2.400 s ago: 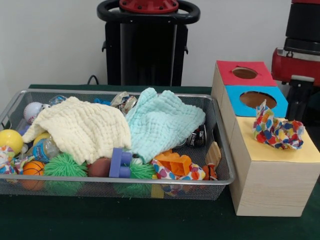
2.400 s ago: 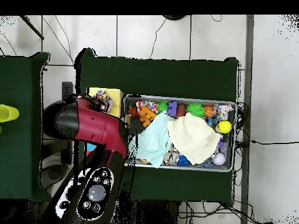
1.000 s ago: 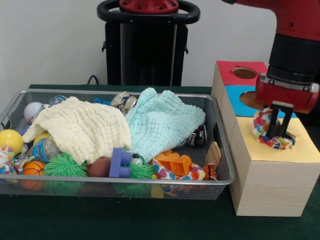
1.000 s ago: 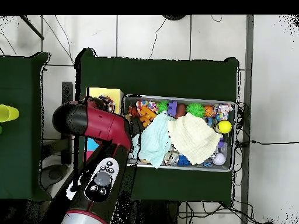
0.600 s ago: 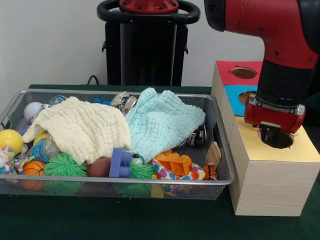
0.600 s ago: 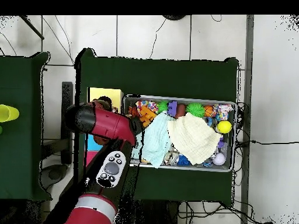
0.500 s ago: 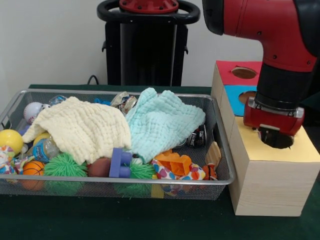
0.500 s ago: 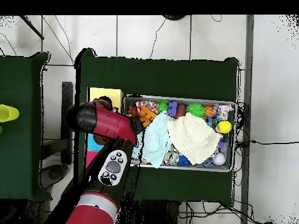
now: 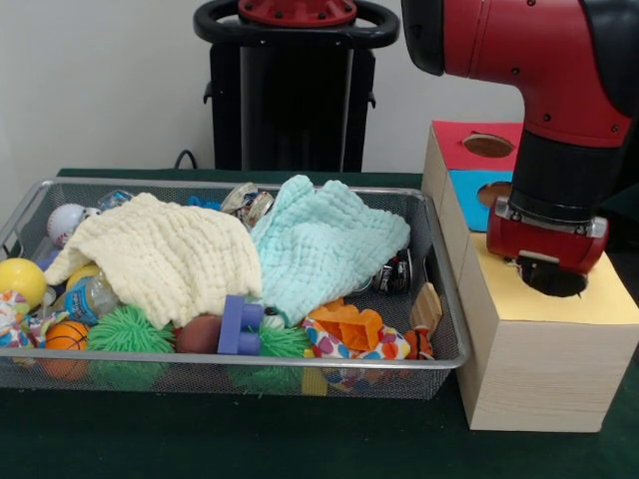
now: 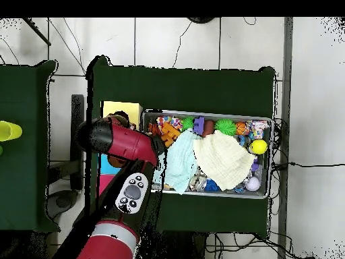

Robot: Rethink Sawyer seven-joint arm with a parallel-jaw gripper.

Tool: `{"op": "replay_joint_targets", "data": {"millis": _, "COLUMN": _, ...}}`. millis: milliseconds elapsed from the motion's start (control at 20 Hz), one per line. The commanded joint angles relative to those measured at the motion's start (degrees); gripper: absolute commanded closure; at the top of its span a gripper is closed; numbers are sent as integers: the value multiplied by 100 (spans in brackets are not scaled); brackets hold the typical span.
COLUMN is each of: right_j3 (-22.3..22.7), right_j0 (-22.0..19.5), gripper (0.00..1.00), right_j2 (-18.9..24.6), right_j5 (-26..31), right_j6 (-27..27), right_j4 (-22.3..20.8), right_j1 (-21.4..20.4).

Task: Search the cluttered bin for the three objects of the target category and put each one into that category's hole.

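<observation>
The wire mesh bin (image 9: 300, 371) is full of toys and also shows in the overhead view (image 10: 266, 195). One dotted cloth (image 9: 344, 345) lies at the bin's front right, partly under an orange toy. Another dotted cloth (image 9: 12, 307) peeks in at the bin's left end. My gripper (image 9: 549, 263) reaches down into the round hole (image 9: 561, 283) in the yellow top of the wooden box (image 9: 529, 369); its tips are hidden inside. No dotted cloth shows on the yellow top. In the overhead view the red arm (image 10: 124, 143) covers the hole.
A cream cloth (image 9: 160, 254) and a mint-green cloth (image 9: 324, 244) cover the bin's middle. The blue-topped hole (image 9: 496, 192) and the red-topped hole (image 9: 488, 146) lie behind the yellow one. A purple block (image 9: 240, 325), green spiky balls and a yellow ball (image 9: 20, 279) lie in the bin.
The arm swung over the yellow top and came down on the dotted cloth lying there; the cloth went down the hole and no longer shows. Nothing has moved in the last half second.
</observation>
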Motion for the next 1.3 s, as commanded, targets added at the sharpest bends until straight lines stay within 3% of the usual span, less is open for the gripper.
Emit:
{"op": "replay_joint_targets", "data": {"millis": 50, "right_j3": 697, "right_j0": -276, "gripper": 100, "right_j2": 820, "right_j5": 284, "right_j6": 974, "right_j4": -26, "right_j1": -206}}
{"op": "replay_joint_targets", "data": {"millis": 400, "right_j3": 948, "right_j0": -84, "gripper": 100, "right_j2": 509, "right_j5": 914, "right_j6": 964, "right_j4": -147, "right_j1": -1268}}
{"op": "replay_joint_targets", "data": {"millis": 750, "right_j3": 1133, "right_j0": -277, "gripper": 100, "right_j2": 847, "right_j5": 880, "right_j6": 861, "right_j4": -56, "right_j1": -1469}}
{"op": "replay_joint_targets", "data": {"millis": 1050, "right_j3": 1016, "right_j0": -326, "gripper": 100, "right_j2": 729, "right_j5": 1151, "right_j6": 815, "right_j4": -236, "right_j1": -1548}}
{"op": "replay_joint_targets", "data": {"millis": 1300, "right_j3": 978, "right_j0": -575, "gripper": 100, "right_j2": 683, "right_j5": 1015, "right_j6": 399, "right_j4": -500, "right_j1": -1700}}
